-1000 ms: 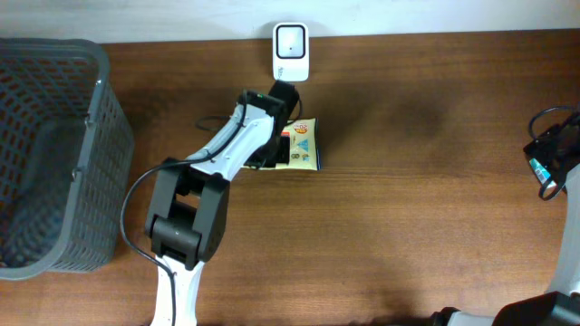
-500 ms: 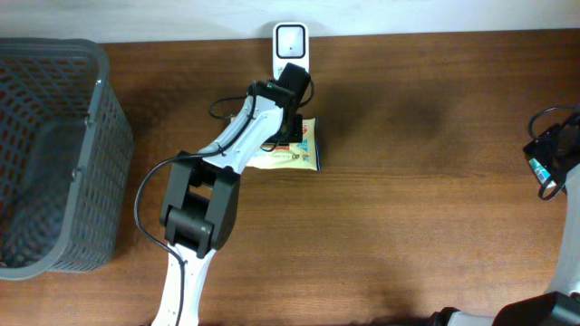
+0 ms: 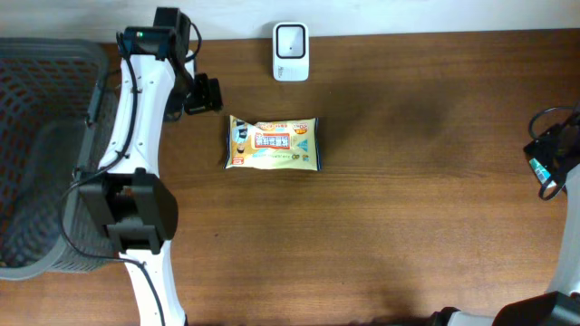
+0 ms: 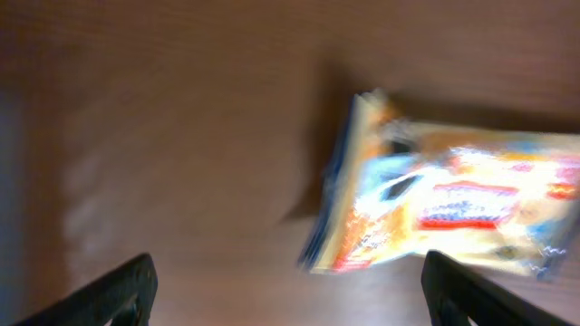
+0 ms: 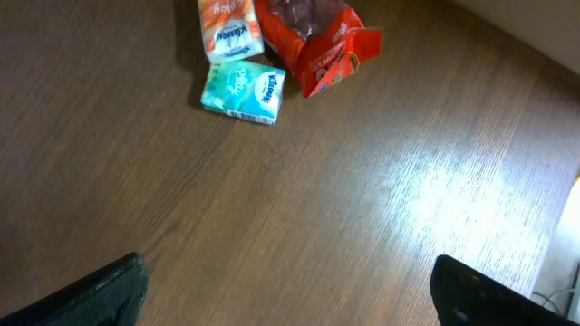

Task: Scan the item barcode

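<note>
You have a big brown table [image 3: 408, 226] in front of you. A grey basket [image 3: 54, 43] sits at its left end. The left arm [image 3: 136, 109] reaches up along the basket to the back of the table. The right arm [image 3: 553, 163] waits way over at the right edge.

The snack packet [image 3: 272, 143] is the thing to scan. It lies flat on the table, near the back and a little left of the middle, with nothing touching it. Its long side runs left to right, in line with the back edge.

The left gripper [image 3: 207, 95] is near the packet. From that gripper, the packet is to the right and a bit toward the front. Its fingers [image 4: 127, 285] are spread wide with nothing between them, though the left wrist view is blurry. The right gripper [image 5: 288, 263] is wide open and empty too, and it is well apart from the packet.

The small white scanner [image 3: 291, 40] stands at the back edge, just behind the packet's right half.

So I think the left arm is the one to use. I think it should grab the packet across its short side and lift it to the scanner.
</note>
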Motion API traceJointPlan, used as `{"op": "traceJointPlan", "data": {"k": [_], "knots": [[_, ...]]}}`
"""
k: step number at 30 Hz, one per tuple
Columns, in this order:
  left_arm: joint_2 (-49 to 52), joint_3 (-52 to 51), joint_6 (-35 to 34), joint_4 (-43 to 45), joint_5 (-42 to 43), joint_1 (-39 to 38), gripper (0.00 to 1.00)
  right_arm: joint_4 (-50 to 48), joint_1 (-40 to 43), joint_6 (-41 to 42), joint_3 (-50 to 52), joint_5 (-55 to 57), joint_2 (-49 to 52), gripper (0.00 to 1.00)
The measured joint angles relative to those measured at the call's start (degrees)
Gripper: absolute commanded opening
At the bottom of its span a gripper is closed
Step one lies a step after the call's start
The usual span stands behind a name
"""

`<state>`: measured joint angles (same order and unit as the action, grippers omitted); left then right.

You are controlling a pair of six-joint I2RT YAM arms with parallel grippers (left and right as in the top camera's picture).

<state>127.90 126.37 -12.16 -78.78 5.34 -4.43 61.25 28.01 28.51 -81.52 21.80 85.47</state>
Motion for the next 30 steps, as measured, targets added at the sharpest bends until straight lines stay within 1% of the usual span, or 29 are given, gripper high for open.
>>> {"op": "traceJointPlan", "data": {"k": [1, 2, 3, 4, 6, 7, 8, 9, 10, 11, 13, 15, 16, 17, 19, 21, 23, 24, 25, 27, 30], "knots": [[-0.07, -4.04, 2.73, 4.31, 4.55, -0.09, 0.91, 0.04, 0.00, 0.02, 0.00, 0.02, 0.00, 0.98], [0.09, -8.48, 4.90, 6.58, 8.11, -0.50, 0.91, 0.02, 0.00, 0.02, 0.00, 0.02, 0.02, 0.98], [0.04, -11.85, 6.12, 10.99, 10.19, -1.05, 0.91, -0.13, 0.00, -0.02, 0.00, 0.02, 0.02, 0.98], [0.04, -16.22, 6.99, 15.80, 11.69, -1.81, 0.91, -0.13, 0.00, 0.00, 0.00, 0.02, 0.02, 0.98], [0.04, -20.96, 7.32, 20.87, 12.07, -2.05, 0.90, 0.00, 0.00, -0.02, 0.00, 0.00, 0.04, 0.98], [0.04, -23.32, 7.48, 22.23, 11.30, -2.21, 0.84, -0.04, 0.00, 0.02, 0.00, 0.02, 0.04, 0.98], [0.04, -25.70, 7.52, 23.63, 10.67, -2.34, 0.64, 0.02, 0.00, 0.00, 0.00, 0.02, 0.07, 0.98], [0.07, -27.65, 7.69, 25.24, 10.51, -2.86, 0.38, 0.00, 0.00, 0.02, 0.00, 0.02, 0.07, 0.98], [0.02, -28.85, 7.87, 27.04, 10.54, -3.91, 0.17, 0.00, 0.00, 0.00, 0.00, 0.02, 0.07, 0.98], [0.02, -29.38, 7.89, 27.78, 10.19, -4.70, 0.00, 0.00, 0.00, 0.00, 0.00, 0.00, 0.07, 0.98], [0.00, -29.11, 8.09, 26.84, 9.05, -5.70, 0.00, -0.02, 0.00, 0.02, 0.00, 0.00, 0.07, 0.98], [0.07, -23.45, 8.11, 19.04, 7.21, -5.01, 0.00, -0.02, 0.00, -0.02, 0.00, 0.04, 0.09, 0.98], [0.00, -18.08, 8.09, 13.64, 3.98, -4.42, 0.00, 0.04, 0.00, -0.02, 0.00, 0.04, 0.09, 0.98], [-0.66, -10.82, 8.11, 10.69, -1.03, -3.80, 0.00, -0.04, 0.00, 0.00, 0.00, 0.02, 0.09, 0.99], [-1.81, -0.44, 8.11, 3.96, -12.55, -3.48, 0.00, -0.04, 0.00, 0.02, 0.00, 0.02, 0.09, 0.98], [-2.47, 6.97, 8.11, 0.46, -25.62, -3.50, 0.00, 0.02, 0.00, 0.02, 0.00, 0.02, 0.09, 0.98], [-2.86, 8.61, 8.11, 0.33, -35.95, -3.45, 0.00, -0.02, 0.00, 0.02, 0.00, 0.02, 0.09, 0.99], [-2.86, 8.61, 8.07, 0.31, -39.43, -3.43, 0.00, -0.02, 0.00, 0.00, 0.00, 0.02, 0.09, 0.98], [-2.86, 8.61, 7.65, 0.17, -41.16, -3.45, 0.00, -0.02, 0.00, 0.00, 0.00, 0.02, 0.09, 0.98], [-2.82, 8.61, 6.54, -0.52, -38.84, -4.26, 0.00, 0.00, 0.00, 0.02, 0.00, 0.02, 0.09, 0.98], [-0.66, 8.66, 1.36, -4.02, -36.44, -8.39, 0.00, 0.00, 0.00, 0.02, 0.00, 0.02, 0.09, 0.99]]}}
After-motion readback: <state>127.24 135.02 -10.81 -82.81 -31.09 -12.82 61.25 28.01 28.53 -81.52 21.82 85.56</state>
